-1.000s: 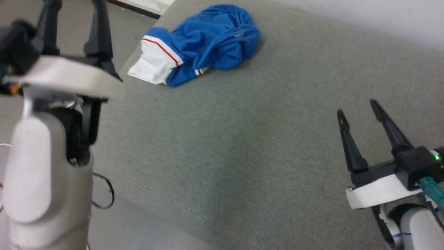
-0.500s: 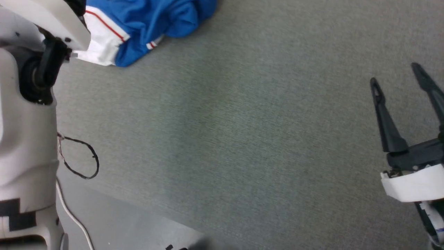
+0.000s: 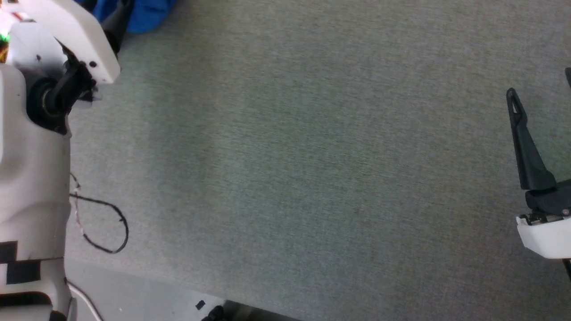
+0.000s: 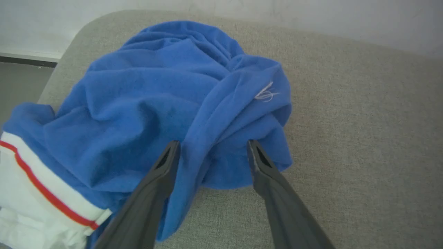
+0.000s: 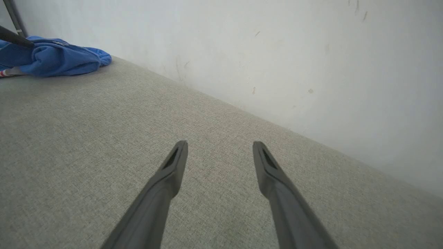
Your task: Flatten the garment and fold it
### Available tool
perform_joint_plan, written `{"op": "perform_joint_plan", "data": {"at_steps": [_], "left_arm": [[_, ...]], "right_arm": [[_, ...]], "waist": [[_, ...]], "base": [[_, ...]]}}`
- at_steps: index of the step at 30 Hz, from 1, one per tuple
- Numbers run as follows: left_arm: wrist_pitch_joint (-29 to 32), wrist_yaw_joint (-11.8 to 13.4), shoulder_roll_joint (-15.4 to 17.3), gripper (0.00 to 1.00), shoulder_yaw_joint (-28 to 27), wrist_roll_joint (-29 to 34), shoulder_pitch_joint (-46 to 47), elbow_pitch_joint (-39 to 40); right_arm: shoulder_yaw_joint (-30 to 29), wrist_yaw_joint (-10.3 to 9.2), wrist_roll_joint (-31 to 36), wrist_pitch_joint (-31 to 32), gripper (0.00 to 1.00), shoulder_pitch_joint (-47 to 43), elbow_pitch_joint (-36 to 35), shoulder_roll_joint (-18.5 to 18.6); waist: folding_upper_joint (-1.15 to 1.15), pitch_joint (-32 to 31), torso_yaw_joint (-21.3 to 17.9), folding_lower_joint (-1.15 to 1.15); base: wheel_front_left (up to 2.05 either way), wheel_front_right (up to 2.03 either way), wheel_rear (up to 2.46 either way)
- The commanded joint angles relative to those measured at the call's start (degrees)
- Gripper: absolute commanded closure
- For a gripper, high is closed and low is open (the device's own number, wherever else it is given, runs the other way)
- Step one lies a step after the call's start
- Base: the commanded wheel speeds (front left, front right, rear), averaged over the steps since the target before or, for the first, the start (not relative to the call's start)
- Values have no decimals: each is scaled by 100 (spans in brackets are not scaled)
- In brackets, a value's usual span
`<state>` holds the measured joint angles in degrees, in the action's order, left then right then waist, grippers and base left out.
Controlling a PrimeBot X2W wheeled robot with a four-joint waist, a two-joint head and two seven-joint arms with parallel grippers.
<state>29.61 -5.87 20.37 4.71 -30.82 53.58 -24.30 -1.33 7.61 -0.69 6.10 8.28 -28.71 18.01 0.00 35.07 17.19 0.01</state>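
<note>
The blue jersey [image 4: 148,103] lies heaped at the grey cushion's [image 4: 363,155] corner. Our left gripper [image 4: 213,147], jaws spread, straddles a fold there, presumably to pinch it. Our right gripper [image 5: 219,147], also spread, waits over the cushion's bare stretch.

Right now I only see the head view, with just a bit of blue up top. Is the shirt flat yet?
Observer: No. In the left wrist view the garment is a crumpled heap.
Operator: Is the left end effector grabbing it?
Observer: Not yet; the left end effector is open, fingers either side of a blue fold.
Operator: Can you see a sleeve?
Observer: Yes, a white sleeve with red trim, at that view's lower left.
</note>
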Motion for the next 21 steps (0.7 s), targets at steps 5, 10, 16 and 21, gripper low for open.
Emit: {"op": "perform_joint_plan", "data": {"at_steps": [5,10,16,21], "left_arm": [[235,89,273,0,82,134,65,-291],[58,176,396,2,193,368,-17,-501],[-254,143,540,100,186,422,-79,-656],[-582,145,671,100,124,464,14,-688]], "right_arm": [[-35,-12,-80,64,0,127,-109,92],[-70,-12,-112,60,0,82,-92,87],[-11,-12,-147,20,0,114,-15,34],[24,-12,-171,-65,0,143,120,-54]], "waist": [[0,202,-403,-1],[0,178,-505,-1],[0,78,-567,-1],[0,-93,-586,-1]], "base": [[0,0,0],[0,0,0],[0,0,0],[0,0,0]]}}
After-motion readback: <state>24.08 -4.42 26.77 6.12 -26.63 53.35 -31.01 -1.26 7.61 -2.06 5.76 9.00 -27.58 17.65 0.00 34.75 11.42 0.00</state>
